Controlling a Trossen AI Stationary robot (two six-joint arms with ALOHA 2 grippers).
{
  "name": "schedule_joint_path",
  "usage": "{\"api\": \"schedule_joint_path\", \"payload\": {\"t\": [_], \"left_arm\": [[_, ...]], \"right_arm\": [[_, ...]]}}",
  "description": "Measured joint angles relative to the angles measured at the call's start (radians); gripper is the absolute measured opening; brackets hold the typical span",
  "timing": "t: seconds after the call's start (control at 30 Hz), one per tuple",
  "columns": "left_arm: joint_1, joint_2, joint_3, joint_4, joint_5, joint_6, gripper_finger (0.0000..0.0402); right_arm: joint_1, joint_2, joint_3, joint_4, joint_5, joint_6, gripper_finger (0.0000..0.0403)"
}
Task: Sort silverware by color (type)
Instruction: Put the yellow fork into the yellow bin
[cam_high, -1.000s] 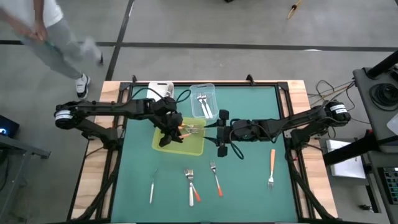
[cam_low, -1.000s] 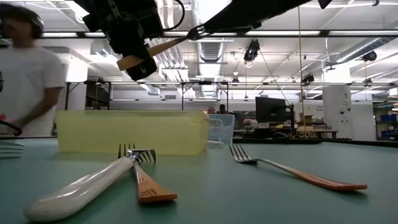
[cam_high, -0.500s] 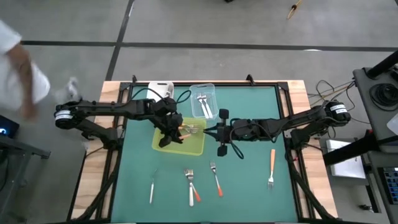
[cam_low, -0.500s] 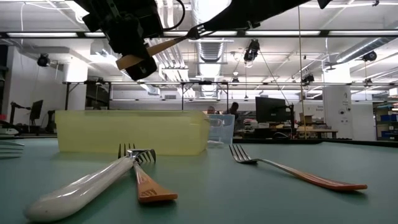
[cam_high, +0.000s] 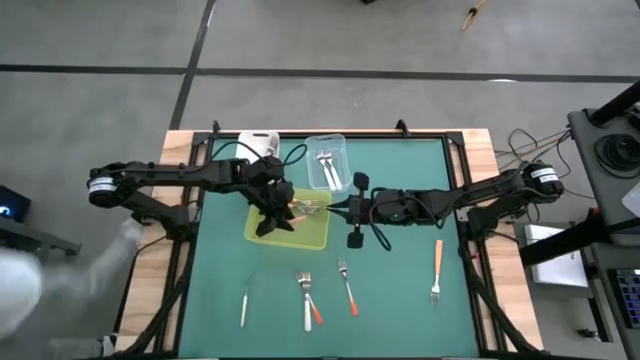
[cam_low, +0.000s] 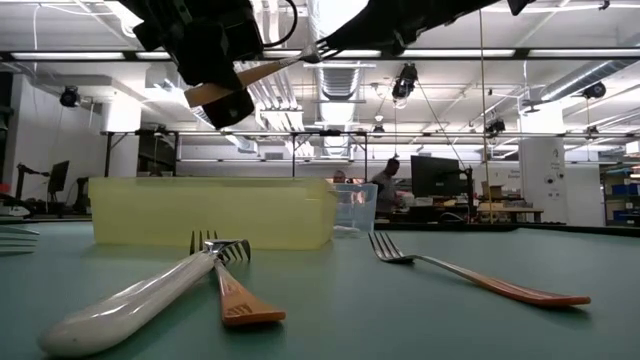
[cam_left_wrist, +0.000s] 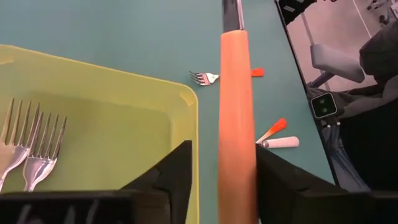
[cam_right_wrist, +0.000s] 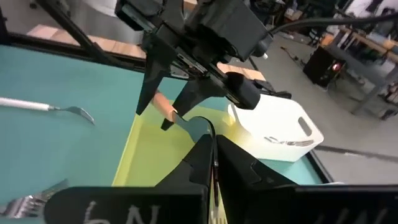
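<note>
An orange-handled fork (cam_high: 306, 208) hangs tilted above the yellow-green tray (cam_high: 300, 238), spanning both grippers. My right gripper (cam_high: 338, 208) is shut on its metal head, seen pinched in the right wrist view (cam_right_wrist: 212, 155). My left gripper (cam_high: 286, 210) stands open around the orange handle (cam_left_wrist: 237, 124), with a gap beside one finger (cam_left_wrist: 177, 171). Two silver forks (cam_left_wrist: 31, 146) lie in the tray. On the mat near the front lie a white-handled fork (cam_high: 243, 302), a crossed white and orange pair (cam_high: 309, 300), and two orange-handled forks (cam_high: 348, 287) (cam_high: 436, 268).
A clear tub (cam_high: 327, 160) holding forks and a white tub (cam_high: 258, 144) stand behind the tray. In the low view the tray (cam_low: 210, 212) sits behind the nearest forks (cam_low: 140, 295). A blurred person passes off the table's front left corner.
My right gripper has shut on the fork's head, and my left gripper's fingers have spread away from the handle. The person beside the table has walked from back left toward the front left.
</note>
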Motion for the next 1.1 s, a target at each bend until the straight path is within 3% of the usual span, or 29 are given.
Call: {"api": "schedule_joint_path", "payload": {"t": [0.33, 0.6, 0.83, 0.97, 1.1], "left_arm": [[0.005, 0.000, 0.000, 0.008, -0.006, 0.024, 0.0138], [0.005, 0.000, 0.000, 0.010, -0.148, 0.039, 0.0139], [0.006, -0.014, 0.000, 0.025, -0.300, 0.063, 0.0139], [0.006, -0.049, 0.016, 0.028, -0.442, 0.098, 0.0139], [-0.002, -0.105, 0.009, 0.102, -0.516, 0.124, 0.0139]], "right_arm": [[-0.019, 0.000, 0.000, -0.009, 0.000, 0.088, 0.0008], [-0.022, 0.000, 0.000, -0.030, 0.035, 0.172, 0.0008], [-0.022, 0.020, 0.000, -0.030, 0.271, 0.364, 0.0008], [-0.027, 0.052, 0.000, 0.009, 0.352, 0.486, 0.0008], [-0.028, 0.107, 0.000, 0.085, 0.438, 0.595, 0.0008]]}}
